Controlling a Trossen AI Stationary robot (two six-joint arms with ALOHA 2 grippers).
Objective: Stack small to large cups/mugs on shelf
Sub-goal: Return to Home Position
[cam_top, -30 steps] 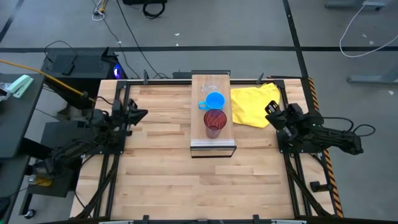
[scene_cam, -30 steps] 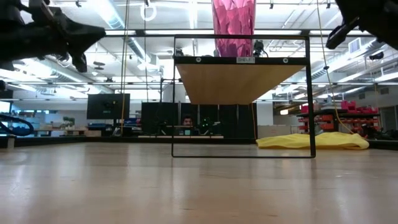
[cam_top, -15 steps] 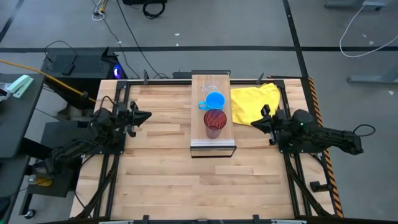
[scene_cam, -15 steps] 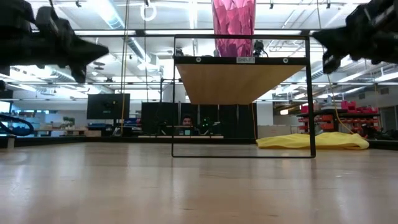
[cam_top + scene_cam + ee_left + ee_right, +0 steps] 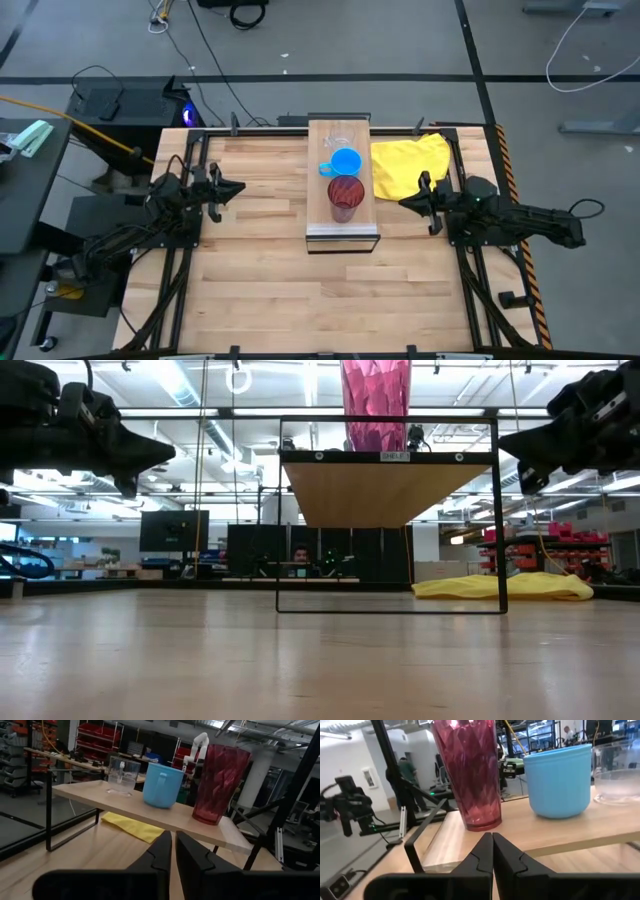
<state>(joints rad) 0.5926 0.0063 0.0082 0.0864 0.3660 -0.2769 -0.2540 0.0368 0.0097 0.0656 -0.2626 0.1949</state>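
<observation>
The light-wood shelf (image 5: 340, 228) stands at the table's middle on a dark frame. On it, in a row from far to near, stand the tiny clear glass cup (image 5: 338, 141), the blue mug (image 5: 346, 162) and the tall red tumbler (image 5: 345, 197), each on its base. They also show in the left wrist view: glass cup (image 5: 122, 775), mug (image 5: 163, 785), tumbler (image 5: 219, 782). My left gripper (image 5: 238, 186) is shut and empty, left of the shelf. My right gripper (image 5: 404, 201) is shut and empty, right of the shelf, level with the tumbler (image 5: 468, 770).
A yellow cloth (image 5: 408, 165) lies on the table right of the shelf, toward the far edge, just beyond my right gripper. The table's near half is bare wood (image 5: 320, 300). People show in the room beyond the table.
My right gripper has moved toward the shelf, leftward across the table, and turned to point at it. My left gripper has moved a little toward the shelf.
</observation>
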